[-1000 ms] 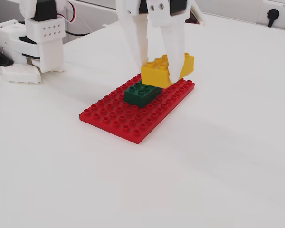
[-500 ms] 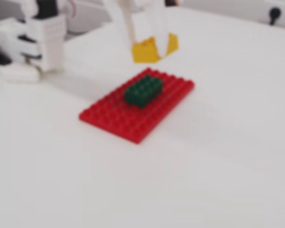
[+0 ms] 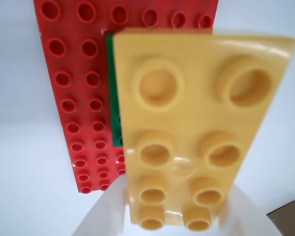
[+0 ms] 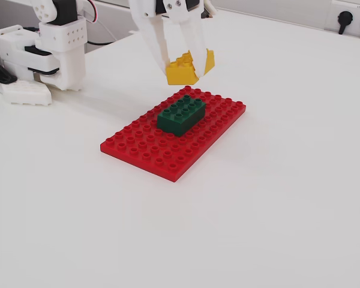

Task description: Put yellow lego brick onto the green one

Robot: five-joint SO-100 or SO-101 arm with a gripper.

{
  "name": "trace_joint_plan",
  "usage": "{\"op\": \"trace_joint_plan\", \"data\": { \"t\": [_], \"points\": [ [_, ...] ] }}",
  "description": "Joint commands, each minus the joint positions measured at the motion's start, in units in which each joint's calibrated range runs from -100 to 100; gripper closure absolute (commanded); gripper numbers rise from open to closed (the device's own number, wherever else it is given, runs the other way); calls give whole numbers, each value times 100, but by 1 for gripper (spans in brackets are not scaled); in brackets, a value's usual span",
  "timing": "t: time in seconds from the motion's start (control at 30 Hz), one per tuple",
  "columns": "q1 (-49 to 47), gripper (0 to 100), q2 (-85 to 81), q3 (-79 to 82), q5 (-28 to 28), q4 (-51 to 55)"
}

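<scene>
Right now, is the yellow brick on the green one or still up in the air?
In the air. In the fixed view the yellow lego brick hangs in the gripper, clear above the green one.

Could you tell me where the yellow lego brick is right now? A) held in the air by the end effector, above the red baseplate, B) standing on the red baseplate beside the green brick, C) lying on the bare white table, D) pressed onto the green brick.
A: in the fixed view the end effector grips the yellow lego brick clear of the green one and the red baseplate.
</scene>
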Motion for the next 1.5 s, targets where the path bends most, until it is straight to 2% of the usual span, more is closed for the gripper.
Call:
{"op": "trace_joint_plan", "data": {
  "t": [0.0,0.73,1.47],
  "points": [
    [196,91,-185,147,-21,-167],
    [365,91,-202,780,-89,-288],
    [107,91,-101,1151,-115,-971]
  ]
}}
